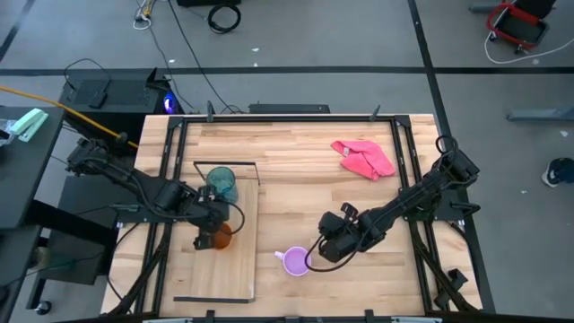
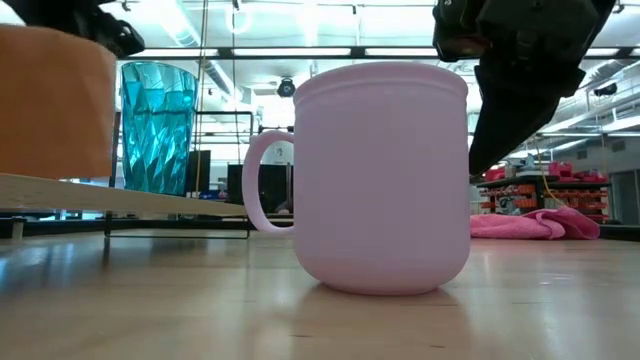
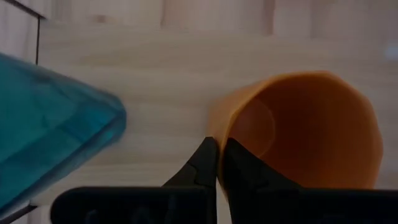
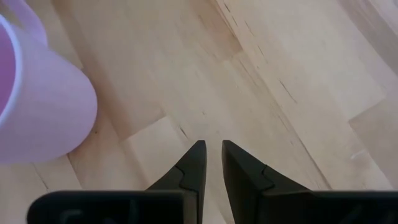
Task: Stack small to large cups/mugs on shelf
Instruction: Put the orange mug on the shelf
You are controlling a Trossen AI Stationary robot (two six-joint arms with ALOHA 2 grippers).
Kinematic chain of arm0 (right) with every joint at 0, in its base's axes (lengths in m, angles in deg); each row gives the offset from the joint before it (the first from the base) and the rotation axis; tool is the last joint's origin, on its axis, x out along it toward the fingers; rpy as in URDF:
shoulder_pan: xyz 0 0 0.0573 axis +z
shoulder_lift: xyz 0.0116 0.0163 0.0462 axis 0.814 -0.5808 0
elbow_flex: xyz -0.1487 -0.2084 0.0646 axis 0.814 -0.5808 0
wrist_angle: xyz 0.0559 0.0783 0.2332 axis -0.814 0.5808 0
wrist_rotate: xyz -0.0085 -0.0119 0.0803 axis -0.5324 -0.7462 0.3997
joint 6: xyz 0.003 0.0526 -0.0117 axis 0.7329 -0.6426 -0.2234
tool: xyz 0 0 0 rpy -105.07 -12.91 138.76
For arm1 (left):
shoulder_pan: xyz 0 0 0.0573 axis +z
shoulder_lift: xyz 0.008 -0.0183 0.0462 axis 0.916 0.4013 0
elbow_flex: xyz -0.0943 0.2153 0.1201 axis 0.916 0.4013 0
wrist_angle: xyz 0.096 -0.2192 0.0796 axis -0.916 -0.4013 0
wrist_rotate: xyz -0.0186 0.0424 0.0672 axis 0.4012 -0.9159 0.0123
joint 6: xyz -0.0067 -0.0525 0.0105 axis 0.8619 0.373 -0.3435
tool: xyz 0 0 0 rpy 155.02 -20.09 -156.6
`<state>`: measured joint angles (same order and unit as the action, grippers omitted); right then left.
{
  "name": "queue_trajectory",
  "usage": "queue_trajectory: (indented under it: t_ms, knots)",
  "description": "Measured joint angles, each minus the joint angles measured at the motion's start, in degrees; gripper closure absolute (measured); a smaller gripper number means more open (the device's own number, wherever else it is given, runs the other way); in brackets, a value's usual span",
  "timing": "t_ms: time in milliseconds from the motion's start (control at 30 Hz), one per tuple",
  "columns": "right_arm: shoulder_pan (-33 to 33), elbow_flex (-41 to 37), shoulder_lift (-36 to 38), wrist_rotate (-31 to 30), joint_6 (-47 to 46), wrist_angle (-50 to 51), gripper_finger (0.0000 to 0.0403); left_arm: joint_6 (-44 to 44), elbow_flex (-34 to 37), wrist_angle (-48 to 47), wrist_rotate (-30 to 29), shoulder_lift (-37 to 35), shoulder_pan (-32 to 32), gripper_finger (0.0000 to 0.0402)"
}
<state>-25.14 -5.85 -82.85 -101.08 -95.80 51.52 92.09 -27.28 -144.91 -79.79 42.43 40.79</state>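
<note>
From above, the left arm reaches in low from the left side, and its left hand [image 1: 213, 235] sits over the orange mug [image 1: 221, 237] on the shelf [image 1: 235, 269], the pale board lying on the left part of the worktop [image 1: 305, 161]. The teal tumbler [image 1: 221, 183] stands on the same shelf, just beside the orange mug (toward the far edge). The right arm bends in from the right, and its right hand [image 1: 319, 255] hangs just beside the lilac mug [image 1: 294, 262], which stands on the bare worktop off the shelf. A pink cloth [image 1: 364, 158] lies well apart, near the far right. From table height, the lilac mug [image 2: 385, 178] is upright with its handle to the left, and the teal tumbler [image 2: 158, 128] and the orange mug [image 2: 55, 100] stand up on the shelf [image 2: 120, 194]. In the left wrist view, the fingers [image 3: 200, 167] pinch the rim of the orange mug [image 3: 311, 127]. In the right wrist view, the right hand [image 4: 212, 163] is nearly closed on nothing, with the lilac mug [image 4: 37, 106] off to one side.
</note>
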Motion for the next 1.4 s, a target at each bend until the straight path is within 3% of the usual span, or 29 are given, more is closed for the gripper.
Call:
queue_trajectory:
  t_ms: [767,967,1267,1400]
  knots:
    - [0.01,0.0,0.0,-0.02,0.15,-0.28,0.0344,1.56,1.77,1.67,0.08,0.08,1.39,0.0385]
    - [0.01,0.0,0.0,-0.02,0.16,-0.29,0.0344,1.52,1.77,1.65,0.13,0.08,1.39,0.0363]
    - [0.01,0.0,0.0,-0.02,0.17,-0.39,0.0344,1.48,1.77,1.3,0.1,0.08,1.39,0.0372]
    - [0.01,0.0,0.0,-0.02,0.15,-0.44,0.0344,1.46,1.77,1.24,0.13,0.08,1.39,0.0356]
